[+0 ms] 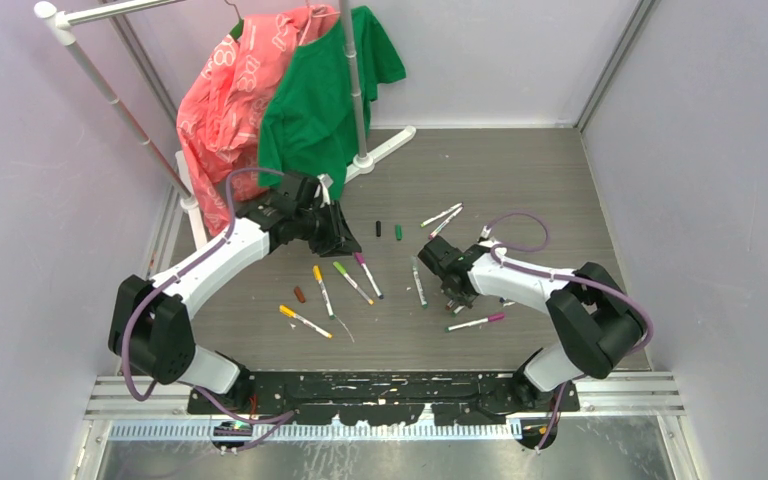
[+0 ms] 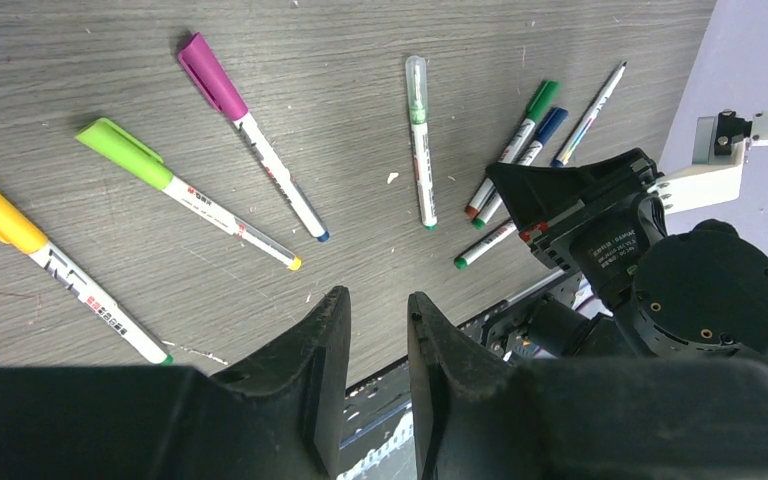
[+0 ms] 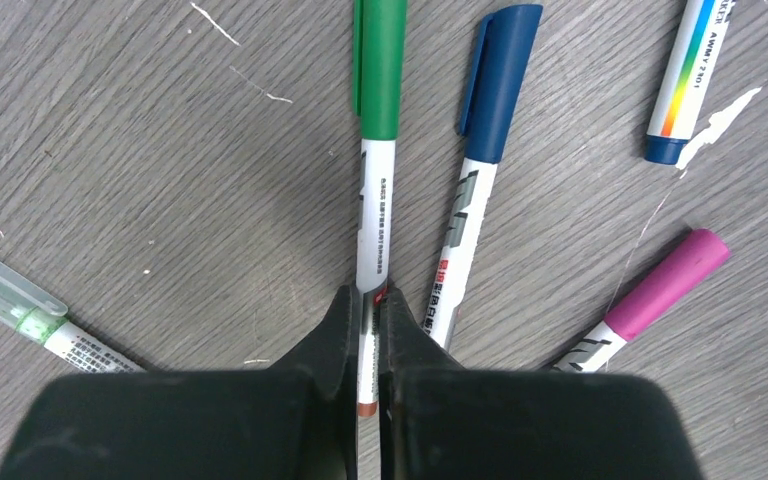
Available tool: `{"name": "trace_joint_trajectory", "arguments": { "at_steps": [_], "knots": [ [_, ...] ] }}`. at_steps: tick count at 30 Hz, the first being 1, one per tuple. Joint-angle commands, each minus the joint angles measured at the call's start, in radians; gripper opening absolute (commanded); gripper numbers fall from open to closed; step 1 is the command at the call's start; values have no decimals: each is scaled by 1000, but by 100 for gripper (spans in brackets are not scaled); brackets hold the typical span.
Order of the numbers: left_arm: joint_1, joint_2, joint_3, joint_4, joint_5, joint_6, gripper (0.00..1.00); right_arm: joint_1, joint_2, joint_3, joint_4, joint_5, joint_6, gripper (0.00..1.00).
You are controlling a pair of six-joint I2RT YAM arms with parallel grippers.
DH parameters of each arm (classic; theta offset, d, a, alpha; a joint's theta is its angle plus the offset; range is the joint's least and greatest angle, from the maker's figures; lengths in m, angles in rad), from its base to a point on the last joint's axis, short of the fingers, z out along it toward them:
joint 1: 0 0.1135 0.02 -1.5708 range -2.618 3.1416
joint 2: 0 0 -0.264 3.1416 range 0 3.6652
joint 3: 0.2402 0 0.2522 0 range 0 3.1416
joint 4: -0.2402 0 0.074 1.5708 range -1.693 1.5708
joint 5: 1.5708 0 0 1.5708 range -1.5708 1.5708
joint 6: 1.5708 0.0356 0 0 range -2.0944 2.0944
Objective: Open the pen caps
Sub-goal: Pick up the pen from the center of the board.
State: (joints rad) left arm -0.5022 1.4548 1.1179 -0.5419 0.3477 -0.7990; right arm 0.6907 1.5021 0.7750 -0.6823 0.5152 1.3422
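Gripping confirmed: right pincer point(image 3: 368, 300) is clenched on the white barrel of the green-capped pen point(image 3: 374, 215), which lies flat on the bench point(image 3: 160, 150). Its green cap point(image 3: 380, 70) is on, at the end away from the pincer. Blue-capped pen point(image 3: 480, 150) lies just beside it, capped. Left pincer point(image 2: 378, 310) hovers above the bench, jaws slightly apart, nothing between them. Lime-capped pen point(image 2: 125, 150) and yellow-capped pen point(image 2: 0, 215) lie on the bench beyond it, both capped.

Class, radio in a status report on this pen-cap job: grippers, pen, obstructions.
Right gripper shut on green-capped pen, cap on. Left gripper open, empty. Blue-capped pen close alongside.
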Motion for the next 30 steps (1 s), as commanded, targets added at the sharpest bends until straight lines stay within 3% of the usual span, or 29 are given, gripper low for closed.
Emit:
{"name": "trace_joint_trajectory", "arguments": {
  "at_steps": [1, 8, 15, 22, 30],
  "knots": [
    [-4, 19, 6, 39, 25, 6, 28, -9, -1, -17, -15, -33, -88, 1],
    [-4, 58, 36, 69, 70, -33, 29, 1, -94, 99, 10, -112, -397, 1],
    [-13, 114, 46, 145, 147, -105, 29, 4, -198, 157, 114, -333, -601, 1],
    [-27, 173, 55, 252, 200, -204, 30, 9, -187, 182, 209, -577, -663, 1],
    [-35, 238, 107, 290, 218, -254, 31, 19, -156, 229, 230, -705, -702, 1]
  ]
}}
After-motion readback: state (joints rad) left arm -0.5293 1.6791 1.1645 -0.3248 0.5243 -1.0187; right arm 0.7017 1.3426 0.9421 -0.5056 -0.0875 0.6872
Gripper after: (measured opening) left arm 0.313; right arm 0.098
